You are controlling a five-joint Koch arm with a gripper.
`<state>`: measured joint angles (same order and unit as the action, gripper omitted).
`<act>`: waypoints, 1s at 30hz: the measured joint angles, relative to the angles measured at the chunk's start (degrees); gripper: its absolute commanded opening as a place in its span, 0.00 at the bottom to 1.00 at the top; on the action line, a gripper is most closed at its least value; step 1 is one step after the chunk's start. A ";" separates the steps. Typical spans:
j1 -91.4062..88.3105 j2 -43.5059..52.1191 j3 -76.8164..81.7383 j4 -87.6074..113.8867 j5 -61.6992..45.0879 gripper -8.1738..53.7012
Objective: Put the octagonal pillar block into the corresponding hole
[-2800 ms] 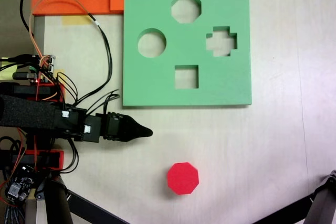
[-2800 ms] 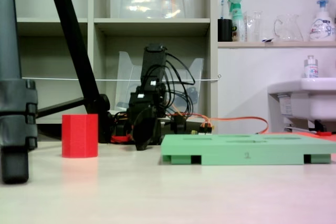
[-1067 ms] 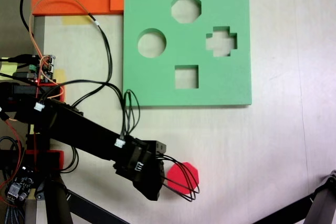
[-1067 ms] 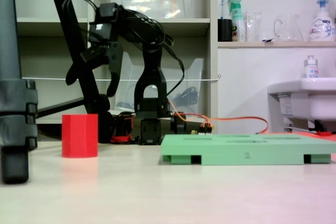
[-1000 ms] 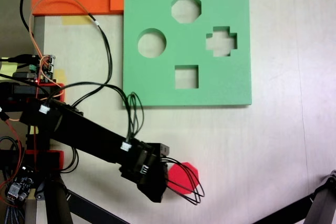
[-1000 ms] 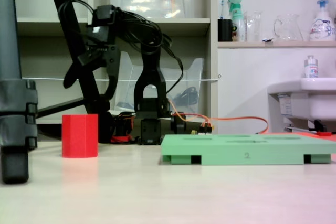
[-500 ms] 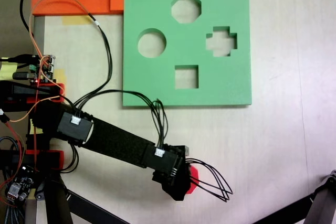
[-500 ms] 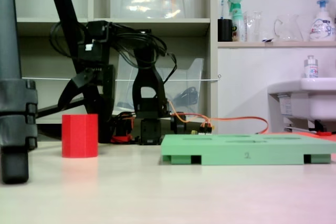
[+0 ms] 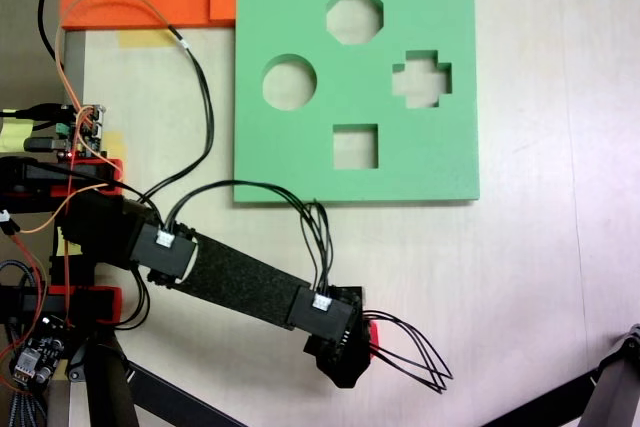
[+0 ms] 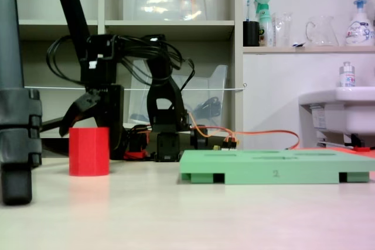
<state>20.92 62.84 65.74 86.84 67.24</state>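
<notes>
My hand (image 10: 91,122) hangs directly above the octagonal pillar block (image 10: 89,151), fingers spread: in a fixed view one finger (image 10: 77,112) angles out to the left of the block's top edge, the other drops straight behind its right side. I cannot tell whether either finger touches it. From above, my wrist covers nearly all of the block (a red sliver (image 9: 372,333) shows at the right). The block stands upright on the bench (image 9: 520,277), well apart from the green board (image 9: 300,162). The corresponding hole (image 9: 355,15) sits at the board's far edge.
</notes>
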 measured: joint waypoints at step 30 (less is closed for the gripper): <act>-3.69 6.24 -0.70 13.36 4.57 0.48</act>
<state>17.23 69.08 65.04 100.20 71.81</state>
